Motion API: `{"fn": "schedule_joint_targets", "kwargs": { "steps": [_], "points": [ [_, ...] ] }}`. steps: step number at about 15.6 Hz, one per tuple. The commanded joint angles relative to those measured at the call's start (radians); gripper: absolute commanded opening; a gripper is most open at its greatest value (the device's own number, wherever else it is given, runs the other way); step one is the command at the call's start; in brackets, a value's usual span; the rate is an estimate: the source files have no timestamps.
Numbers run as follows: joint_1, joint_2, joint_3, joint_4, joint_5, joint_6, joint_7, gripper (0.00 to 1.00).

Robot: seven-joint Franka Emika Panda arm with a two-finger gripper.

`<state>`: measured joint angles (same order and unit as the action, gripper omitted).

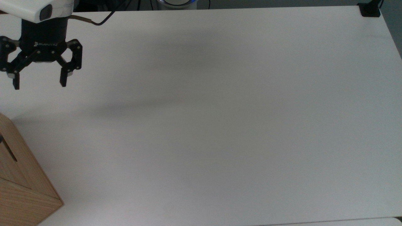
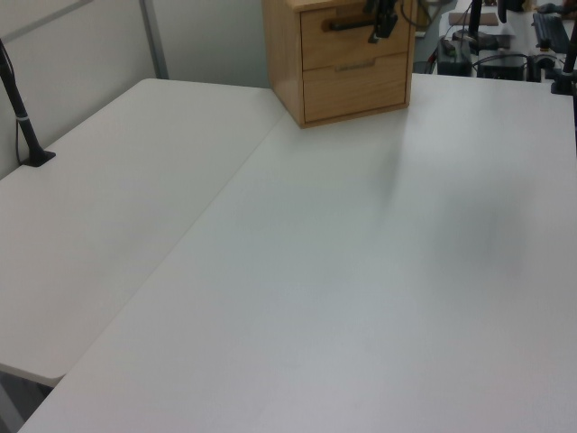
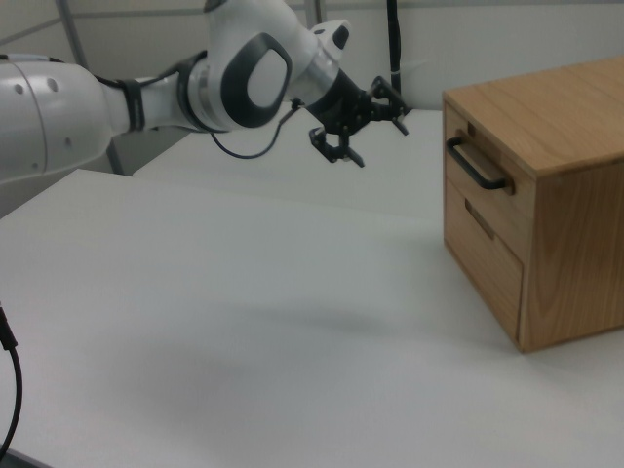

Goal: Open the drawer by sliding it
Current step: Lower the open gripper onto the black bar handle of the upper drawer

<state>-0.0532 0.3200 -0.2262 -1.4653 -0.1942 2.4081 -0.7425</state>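
Observation:
The drawer [image 3: 466, 192] is the upper one in a pine cabinet [image 3: 570, 205], closed flush, with a black bar handle [image 3: 478, 166]. In the left view the drawer [image 2: 347, 42] and its handle [image 2: 347, 23] face me at the top edge. In the top view just a corner of the cabinet [image 1: 22, 182] appears at the bottom left. My gripper [image 1: 39, 83] hangs open and empty above the table at the top view's upper left, well apart from the cabinet. In the right view the gripper [image 3: 378, 144] is left of the handle, with a clear gap between them. The left view catches the gripper [image 2: 384, 20] overlapping the drawer front.
A lower drawer [image 3: 483, 249] sits under the upper one. The white table [image 1: 220, 125] spreads wide in front of the cabinet. A black clamp [image 1: 370, 10] sits at the top view's far right corner, and a black post [image 2: 22, 122] stands on the left view's left.

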Motion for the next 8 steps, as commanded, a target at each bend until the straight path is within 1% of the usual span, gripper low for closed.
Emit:
{"fn": "schedule_joint_targets", "kwargs": {
  "steps": [1, 2, 3, 6, 7, 8],
  "points": [
    [-0.023, 0.071, -0.041, 0.01, -0.039, 0.216, -0.024, 0.9],
    [-0.027, 0.112, -0.068, 0.011, -0.042, 0.32, -0.024, 0.89],
    [-0.027, 0.143, -0.094, 0.011, -0.042, 0.382, -0.026, 0.87],
    [-0.025, 0.178, -0.122, 0.029, -0.044, 0.401, -0.031, 0.83],
    [-0.027, 0.186, -0.122, 0.039, -0.06, 0.401, -0.032, 0.77],
    [-0.034, 0.197, -0.122, 0.04, -0.1, 0.402, -0.032, 0.7]
  ]
}}
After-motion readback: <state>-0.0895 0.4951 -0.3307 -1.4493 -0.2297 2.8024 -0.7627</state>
